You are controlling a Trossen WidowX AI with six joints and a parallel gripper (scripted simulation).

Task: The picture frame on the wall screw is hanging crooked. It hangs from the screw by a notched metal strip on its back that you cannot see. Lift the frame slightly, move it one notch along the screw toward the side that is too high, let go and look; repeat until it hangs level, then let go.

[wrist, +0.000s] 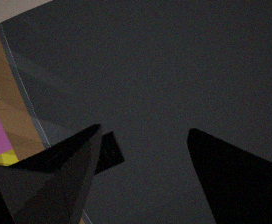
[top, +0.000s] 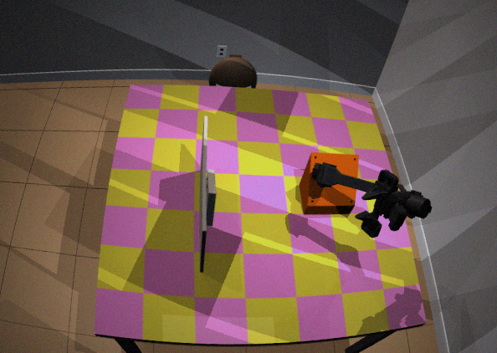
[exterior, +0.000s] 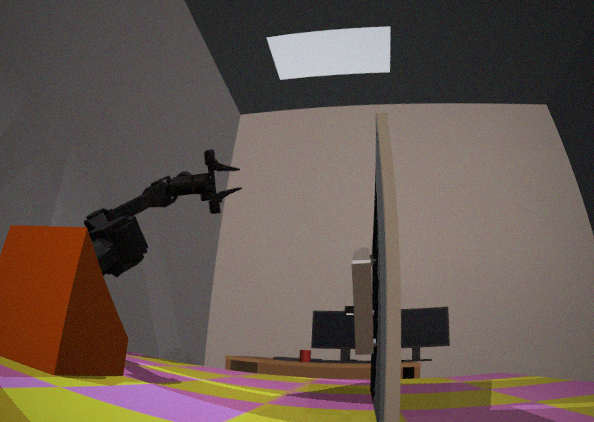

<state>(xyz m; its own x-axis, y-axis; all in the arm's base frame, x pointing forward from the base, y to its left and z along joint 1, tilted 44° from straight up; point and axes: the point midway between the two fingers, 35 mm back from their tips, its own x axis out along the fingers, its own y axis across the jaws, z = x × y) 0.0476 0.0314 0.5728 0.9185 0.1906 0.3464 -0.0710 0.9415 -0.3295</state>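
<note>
The picture frame hangs on the robot-facing side of a thin upright wall panel. The top and exterior views show it edge-on, so I cannot tell its tilt, and the screw is hidden. My gripper is open and empty. It is raised high beside the orange pedestal that carries the arm, far from the frame, with its fingers pointing toward the panel. The wrist view shows the two dark fingers against grey wall.
The pink and yellow checkered table bears the panel and the pedestal. A round brown object stands behind the table's far edge. A room wall is close on the arm's side. A desk with monitors and a red cup stand in the background.
</note>
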